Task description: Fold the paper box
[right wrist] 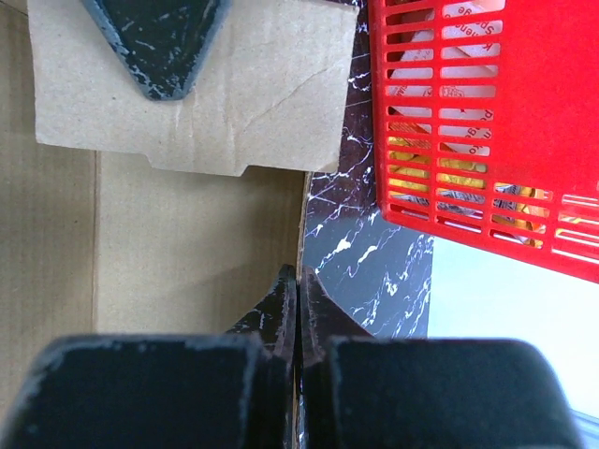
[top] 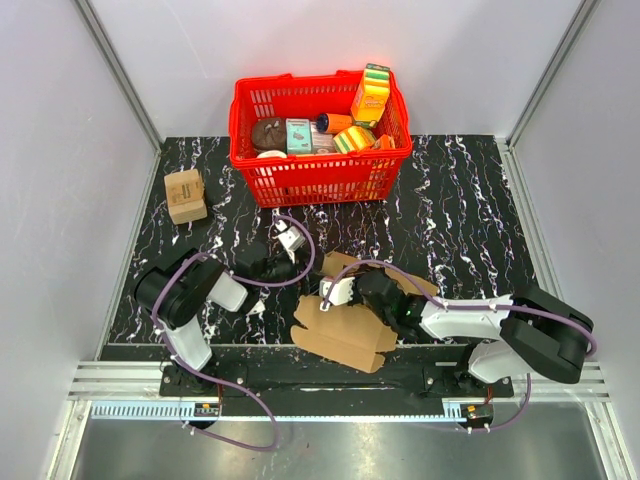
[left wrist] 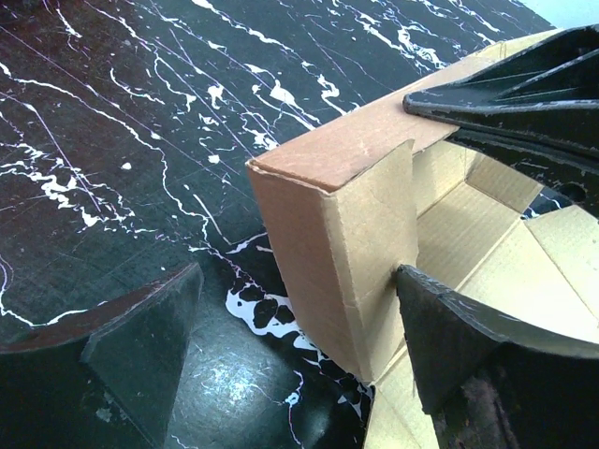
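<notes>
The paper box (top: 345, 335), plain brown cardboard partly folded up, lies on the table's near middle between my arms. In the left wrist view a raised corner of the paper box (left wrist: 328, 224) stands between the spread fingers of my open left gripper (left wrist: 298, 276). The right fingertip (left wrist: 440, 318) touches the inner face of the flap, while the left one stays clear of the cardboard. My right gripper (right wrist: 298, 285) is shut on the thin upright edge of a box wall (right wrist: 187, 243). From above, both grippers (top: 290, 262) (top: 342, 287) meet at the box's far end.
A red basket (top: 300, 165) full of colourful packages stands at the back centre and also shows in the right wrist view (right wrist: 487, 122). A small tan cube-shaped box (top: 185, 195) sits at the back left. The table top (top: 470, 220) is black marble-patterned, with walls on both sides.
</notes>
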Tool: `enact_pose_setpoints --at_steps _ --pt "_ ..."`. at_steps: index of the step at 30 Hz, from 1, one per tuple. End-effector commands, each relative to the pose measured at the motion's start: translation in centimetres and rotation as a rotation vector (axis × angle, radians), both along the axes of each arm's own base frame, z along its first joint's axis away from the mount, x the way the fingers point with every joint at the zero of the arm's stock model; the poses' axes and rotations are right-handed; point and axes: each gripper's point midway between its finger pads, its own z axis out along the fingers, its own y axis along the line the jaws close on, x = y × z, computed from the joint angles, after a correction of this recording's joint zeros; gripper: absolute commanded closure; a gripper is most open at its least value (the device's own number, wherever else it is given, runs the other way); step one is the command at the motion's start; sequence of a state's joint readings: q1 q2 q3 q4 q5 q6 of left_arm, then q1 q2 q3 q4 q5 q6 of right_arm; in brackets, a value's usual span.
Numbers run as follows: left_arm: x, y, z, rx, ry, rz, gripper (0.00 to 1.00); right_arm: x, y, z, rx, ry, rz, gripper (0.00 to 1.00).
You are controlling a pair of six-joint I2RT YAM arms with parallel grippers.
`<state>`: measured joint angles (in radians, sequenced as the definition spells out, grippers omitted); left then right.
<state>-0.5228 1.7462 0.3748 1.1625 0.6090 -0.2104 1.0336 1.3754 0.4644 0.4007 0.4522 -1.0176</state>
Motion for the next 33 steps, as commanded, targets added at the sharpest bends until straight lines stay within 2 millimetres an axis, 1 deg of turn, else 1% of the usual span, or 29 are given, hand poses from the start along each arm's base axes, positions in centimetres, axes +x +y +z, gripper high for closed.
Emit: enact_pose_setpoints --at_steps 1,9,12,18,20,21,22,24,28,33 --pt "0.2 -0.6 0.8 -0.019 -0.057 -0.024 0.11 0.2 0.5 2.3 0.064 -0.07 -0.005 0.99" --pt "0.1 -0.6 0.1 0.007 -0.044 -0.015 0.12 -0.3 0.5 4.4 0.099 -0.101 0.009 0.99" --pt "0.2 -0.7 0.1 0.016 -0.045 -0.007 0.12 -0.8 0.7 4.5 0.094 -0.095 0.024 0.99" --pt "0.5 -0.9 -0.3 0.042 -0.051 0.017 0.13 -2.0 1.4 3.4 0.065 -0.079 0.048 0.99" --pt "0.6 -0.7 -0.6 0.052 -0.051 0.035 0.13 -2.2 1.5 3.3 0.064 -0.086 0.046 0.99" --pt "0.6 -0.7 -0.6 0.052 -0.055 0.042 0.13 -2.3 1.5 2.9 0.054 -0.085 0.044 0.99" --pt "0.5 -0.5 -0.8 0.057 -0.053 0.053 0.13 -2.3 1.5 3.1 0.061 -0.097 0.033 0.99" --pt "0.5 -0.4 -0.5 0.044 -0.066 0.067 0.13 -2.6 1.6 2.5 0.049 -0.1 0.035 0.99" --pt "0.4 0.2 -0.8 0.053 -0.077 0.109 0.13 -2.8 1.6 2.6 0.056 -0.134 0.011 0.99" --pt "-0.2 0.0 -1.0 0.069 -0.092 0.121 0.14 -2.9 1.5 2.6 0.041 -0.181 -0.012 0.99"
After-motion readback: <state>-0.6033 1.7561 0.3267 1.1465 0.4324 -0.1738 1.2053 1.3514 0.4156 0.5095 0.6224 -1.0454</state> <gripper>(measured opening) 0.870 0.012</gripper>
